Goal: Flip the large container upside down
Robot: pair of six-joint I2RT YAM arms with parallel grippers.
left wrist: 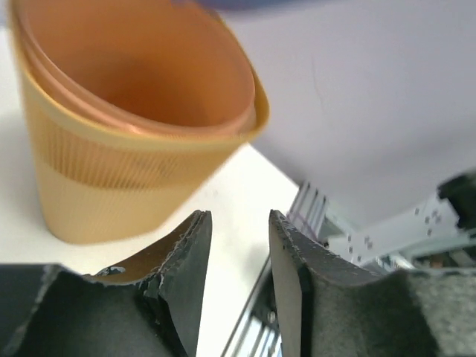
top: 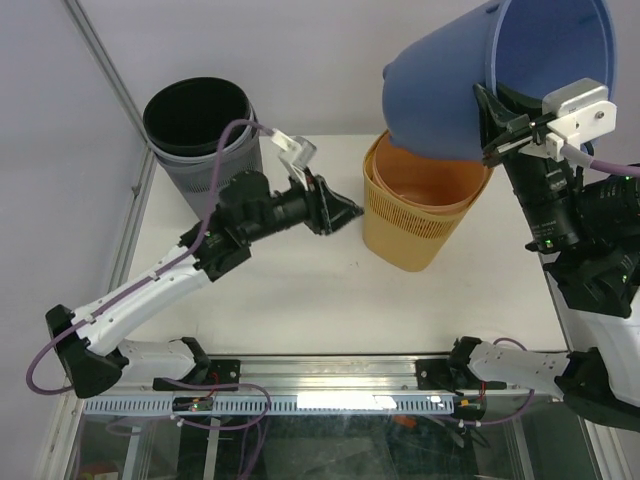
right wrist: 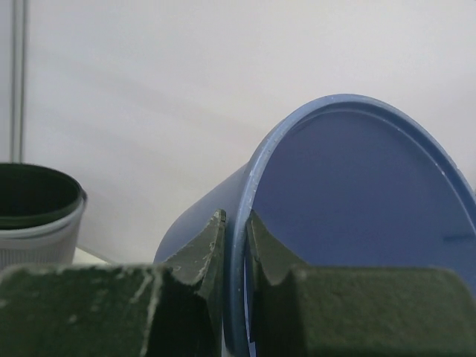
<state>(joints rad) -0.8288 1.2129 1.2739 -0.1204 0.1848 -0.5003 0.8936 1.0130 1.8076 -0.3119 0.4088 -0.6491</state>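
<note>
The large blue container (top: 455,85) hangs in the air at the upper right, tipped on its side with its open mouth facing right, above the orange basket. My right gripper (top: 492,122) is shut on its rim; in the right wrist view the rim (right wrist: 239,245) runs between the two pads. My left gripper (top: 350,211) is open and empty, hovering above the table just left of the orange basket (top: 420,205). In the left wrist view the fingers (left wrist: 186,253) point past the basket (left wrist: 126,126).
A grey bin with a black liner (top: 200,135) stands at the table's back left, also seen in the right wrist view (right wrist: 33,208). The orange basket holds a second nested orange liner. A metal rail (top: 320,375) runs along the near table edge.
</note>
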